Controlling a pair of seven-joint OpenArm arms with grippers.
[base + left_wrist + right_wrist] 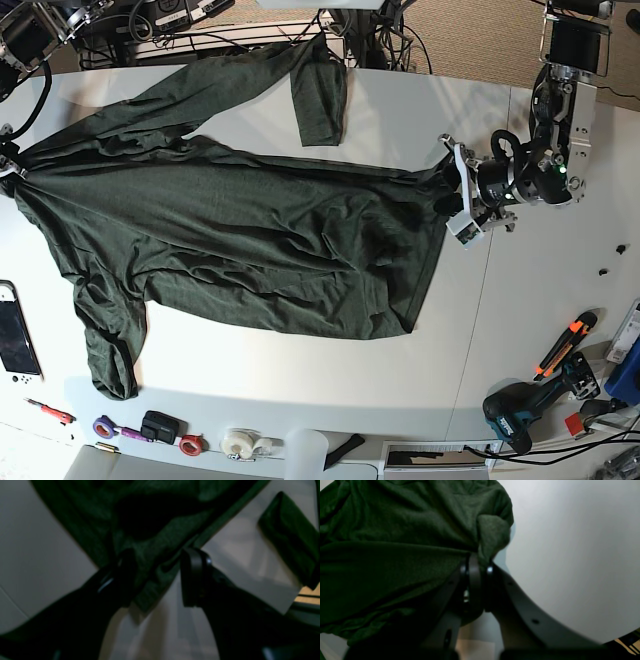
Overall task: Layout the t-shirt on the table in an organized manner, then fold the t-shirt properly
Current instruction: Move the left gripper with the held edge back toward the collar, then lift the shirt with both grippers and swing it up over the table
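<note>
- Green shirt is spread across the white table, wrinkled, hem end toward the base view's right, one sleeve at the far edge, the other at the near left.
- Left gripper sits at the shirt's right edge, jaws parted, hem fabric lying between the fingers.
- Left wrist view: left gripper fingers stand apart with a fold of shirt between them; not clamped tight. A sleeve end lies off to the right on the table.
- Right gripper is pinched closed on a bunched edge of shirt; a tuft of fabric sticks out just above the fingertips.
- Base view: the right arm is mostly out of frame at the left edge; the shirt is pulled to a point there.
- Shirt is stretched between the two grippers, body partly lifted off the table, creases running along its length.
- Near table edge: tape rolls, a drill, a white handheld device.
</note>
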